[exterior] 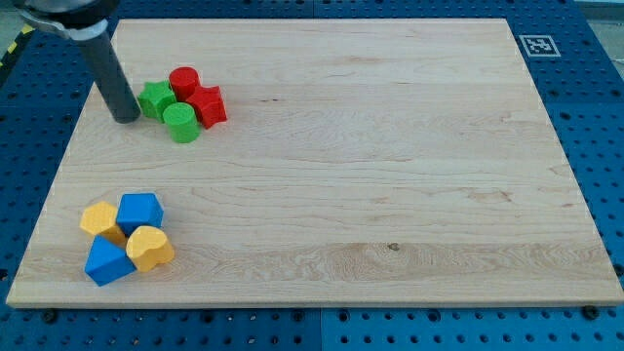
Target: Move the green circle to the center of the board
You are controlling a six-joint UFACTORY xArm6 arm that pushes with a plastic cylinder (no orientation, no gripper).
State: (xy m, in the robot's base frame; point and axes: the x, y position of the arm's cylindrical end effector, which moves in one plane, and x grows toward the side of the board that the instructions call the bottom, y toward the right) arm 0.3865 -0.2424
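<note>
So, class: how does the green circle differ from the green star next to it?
The green circle is a round cylinder; the green star has points. The circle lies nearer the view's bottom, the star higher and further left. My tip sits just left of the star, with the circle further off. Both are green and touch the red blocks.

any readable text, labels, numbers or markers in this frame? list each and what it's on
No readable words, brands or numbers anywhere.
One sign only: a black-and-white square fiducial marker on the blue table, just right of the top right corner of the light wooden board; a pattern, not text, too small to decode.
The coloured blocks, my tip and the blue perforated table carry no other print.
</note>
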